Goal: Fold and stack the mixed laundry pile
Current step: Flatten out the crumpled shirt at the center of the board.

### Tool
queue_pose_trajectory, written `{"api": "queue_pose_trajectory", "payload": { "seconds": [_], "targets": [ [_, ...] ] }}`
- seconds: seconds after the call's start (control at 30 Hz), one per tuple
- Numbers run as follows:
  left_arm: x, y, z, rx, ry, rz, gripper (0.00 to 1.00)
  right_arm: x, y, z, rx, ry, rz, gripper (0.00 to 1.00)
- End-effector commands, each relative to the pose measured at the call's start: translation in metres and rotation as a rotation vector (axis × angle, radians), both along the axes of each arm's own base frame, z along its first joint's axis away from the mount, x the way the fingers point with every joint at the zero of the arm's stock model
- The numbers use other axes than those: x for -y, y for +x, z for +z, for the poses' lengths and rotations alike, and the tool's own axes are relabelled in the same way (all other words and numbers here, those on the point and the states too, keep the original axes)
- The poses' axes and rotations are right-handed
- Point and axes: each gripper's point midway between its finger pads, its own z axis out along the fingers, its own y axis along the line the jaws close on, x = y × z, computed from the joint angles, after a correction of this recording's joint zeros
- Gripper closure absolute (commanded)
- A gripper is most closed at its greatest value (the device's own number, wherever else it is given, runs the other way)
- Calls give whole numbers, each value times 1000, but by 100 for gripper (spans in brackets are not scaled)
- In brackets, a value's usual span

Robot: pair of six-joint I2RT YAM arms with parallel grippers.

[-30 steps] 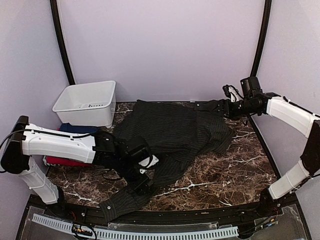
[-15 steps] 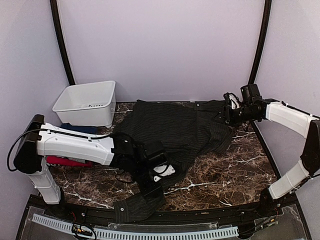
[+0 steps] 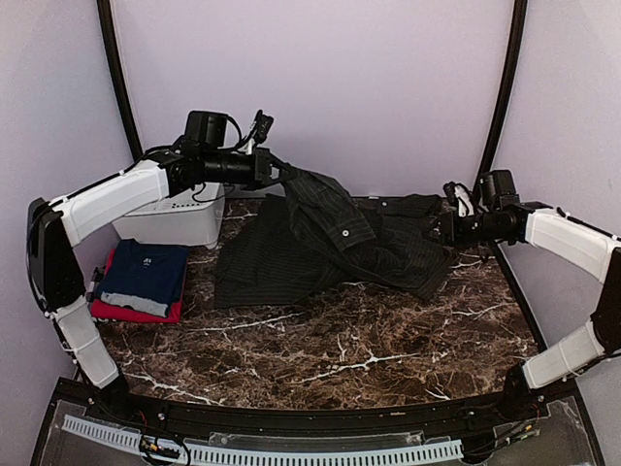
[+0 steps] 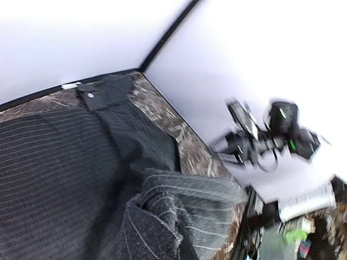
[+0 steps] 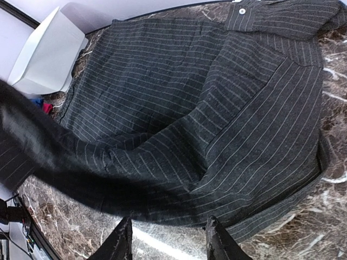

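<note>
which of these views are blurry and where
Top view: sharp and evenly lit, with the stripes on the shirt readable. Left wrist view: soft all over, with the right arm smeared. Right wrist view: mostly crisp, but a dark blurred band of shirt crosses the lower left.

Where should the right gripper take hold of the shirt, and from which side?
Probably the edge of the shirt just ahead of the right gripper: it lies flat on the table. Come low from the right and slip one finger under it. The left gripper holds the other end up.
</note>
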Motion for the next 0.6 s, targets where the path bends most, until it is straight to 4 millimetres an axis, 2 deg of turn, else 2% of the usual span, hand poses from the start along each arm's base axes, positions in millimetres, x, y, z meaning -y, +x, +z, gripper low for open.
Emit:
{"api": "queue_pose_trajectory", "payload": {
  "seconds": [0.0,0.03,0.1,0.17,0.2,0.37,0.57],
  "targets": [
    [17,52,-40,-151,-81,16,100,-25,-9,1,73,-40,75,58],
    [19,57,-46,-161,-74,19,100,-32,-12,-1,82,-53,96,58],
    [25,70,-75,-214,-55,28,100,-49,-17,-6,104,-84,141,58],
    [22,80,-87,-239,-54,59,100,-76,-25,-16,129,-117,216,58],
    [19,85,-91,-256,-57,82,100,-82,-23,-18,150,-135,220,59],
    [5,102,-112,-334,-56,169,100,-142,-27,-40,222,-178,349,62],
    [-1,102,-138,-399,2,208,98,-190,-13,-66,237,-294,455,66]
  ]
}}
